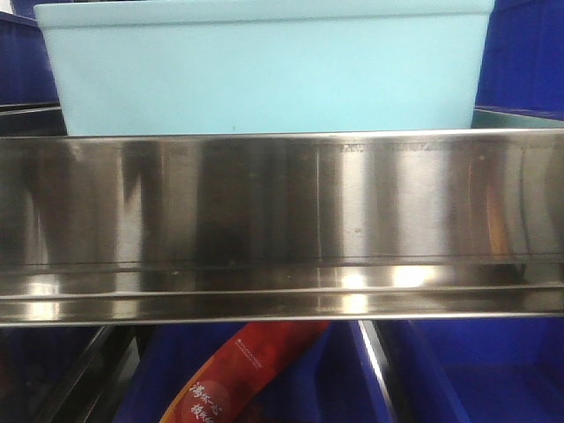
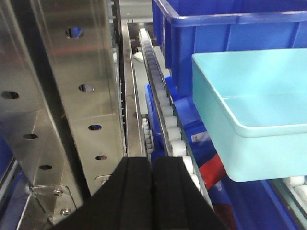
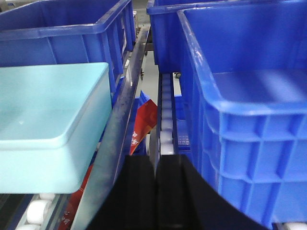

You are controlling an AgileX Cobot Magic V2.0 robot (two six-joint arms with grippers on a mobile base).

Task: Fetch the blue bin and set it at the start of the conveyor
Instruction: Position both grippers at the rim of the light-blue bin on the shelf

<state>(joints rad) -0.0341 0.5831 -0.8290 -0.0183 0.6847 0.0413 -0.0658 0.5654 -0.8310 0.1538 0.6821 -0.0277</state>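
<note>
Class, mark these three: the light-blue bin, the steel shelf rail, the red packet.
light-blue bin (image 1: 264, 75): front view, middle of its front wall.
steel shelf rail (image 1: 282, 203): front view, centre of its shiny face.
red packet (image 1: 240, 370): front view, its printed side, below the rail.

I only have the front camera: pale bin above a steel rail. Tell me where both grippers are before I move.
Observer: The left gripper is shut on nothing, left of the blue bin and apart from it.
Operator: Now the right one.
Observer: The right gripper is shut too, empty, lined up with the gap between the bin and a dark blue crate.
Operator: Report the bin's inside.
Observer: Both wrist views show no contents in it.
</note>
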